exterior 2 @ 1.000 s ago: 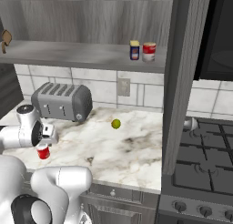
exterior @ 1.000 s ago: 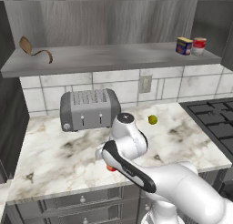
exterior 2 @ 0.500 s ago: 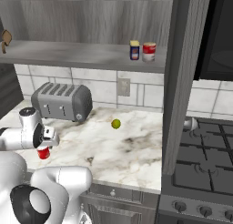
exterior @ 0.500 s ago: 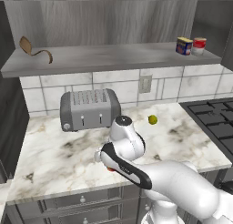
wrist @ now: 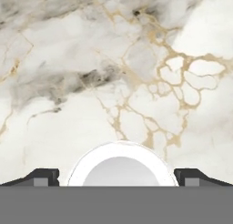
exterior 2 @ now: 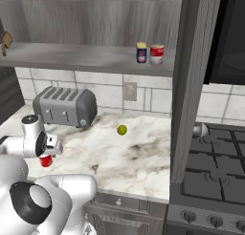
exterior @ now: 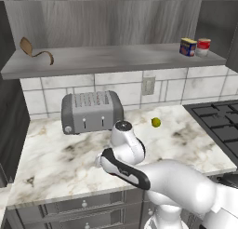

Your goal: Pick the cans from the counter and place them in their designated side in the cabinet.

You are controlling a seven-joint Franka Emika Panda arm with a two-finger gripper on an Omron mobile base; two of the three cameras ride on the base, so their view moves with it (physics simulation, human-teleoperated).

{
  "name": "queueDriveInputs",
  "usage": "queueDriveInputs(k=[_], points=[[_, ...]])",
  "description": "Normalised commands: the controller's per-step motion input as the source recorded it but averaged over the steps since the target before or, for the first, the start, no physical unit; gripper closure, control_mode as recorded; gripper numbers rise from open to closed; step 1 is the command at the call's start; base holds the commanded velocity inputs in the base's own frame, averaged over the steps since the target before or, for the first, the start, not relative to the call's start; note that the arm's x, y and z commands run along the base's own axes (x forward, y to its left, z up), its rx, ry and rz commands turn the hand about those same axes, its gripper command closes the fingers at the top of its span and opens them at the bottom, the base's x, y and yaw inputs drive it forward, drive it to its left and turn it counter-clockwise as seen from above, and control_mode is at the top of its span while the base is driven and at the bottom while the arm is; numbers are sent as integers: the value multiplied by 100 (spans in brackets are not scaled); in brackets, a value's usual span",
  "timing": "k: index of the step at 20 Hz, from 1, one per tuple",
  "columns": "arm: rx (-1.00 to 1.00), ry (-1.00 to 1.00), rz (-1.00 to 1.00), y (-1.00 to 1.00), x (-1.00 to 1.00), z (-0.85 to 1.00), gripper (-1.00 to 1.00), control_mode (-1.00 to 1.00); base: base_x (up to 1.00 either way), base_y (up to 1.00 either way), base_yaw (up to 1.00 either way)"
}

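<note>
Directly under the wide-open, empty gripper [wrist: 118, 178], the red can [exterior 2: 46, 160] stands upright on the counter [exterior 2: 143, 157], white lid facing up between the fingertips [wrist: 41, 177], its long axis vertical. Closing off-centre could, I judge, tip it or knock it sideways. Farther back, the cabinet [exterior: 111, 60] shelf carries two cans at its right end.

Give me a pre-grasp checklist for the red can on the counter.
1. Claw open: ok.
2. Red can between the fingertips, white lid centred in the hand view: ok.
3. Can upright on the counter: ok.
4. Fingertips low enough on the can's body: cannot tell.
5. Toaster and yellow-green ball apart from the can: ok.
6. Free space on the cabinet shelf left of the two cans there: ok.
</note>
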Motion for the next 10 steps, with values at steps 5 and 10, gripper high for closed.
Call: queueDriveInputs(k=[5, 10], points=[[-1, 0, 0, 1, 6, -13, 100, -100, 0, 0, 0], [-1, 0, 0, 0, 0, -4, 100, -100, 0, 0, 0]])
